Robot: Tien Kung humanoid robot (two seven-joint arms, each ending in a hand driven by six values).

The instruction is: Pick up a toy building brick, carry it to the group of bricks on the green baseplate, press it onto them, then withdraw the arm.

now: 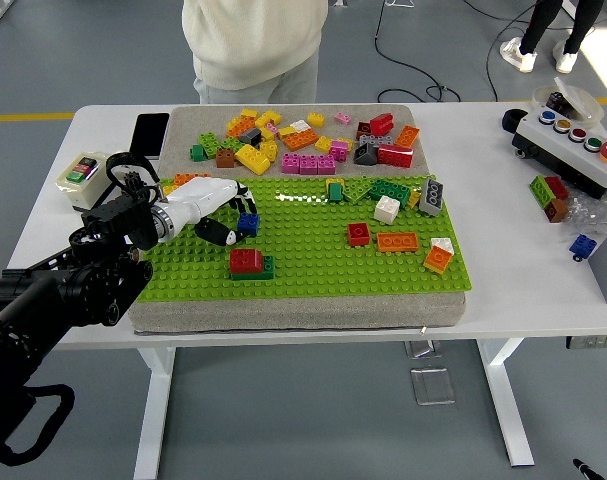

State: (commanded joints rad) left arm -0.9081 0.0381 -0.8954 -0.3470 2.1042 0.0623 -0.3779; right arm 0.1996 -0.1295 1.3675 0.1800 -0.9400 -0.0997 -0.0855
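White tabletop [283,335] is stretching across the middle of the view, carrying a grey pad topped by the green baseplate [313,255]. Coming in from the lower left, the robot's black left arm is reaching over the baseplate's left side, and its left hand [215,205] is curling its fingers around a blue brick [248,223], which is sitting low over the studs near the plate's left edge. Just nearer the camera than that brick, a red brick on a green one [249,263] is standing on the baseplate, apart from the hand. Further right on the plate, a small red brick [358,233], an orange flat brick [397,241] and a white brick [386,209] are lying scattered. Beyond the plate's far edge, a loose pile of bricks [303,140] in many colours is resting on the grey pad. At the table's far side a person [251,45] in a pale top is standing, hands out of view. On the right, a button box [571,140] is sitting near the table's edge.
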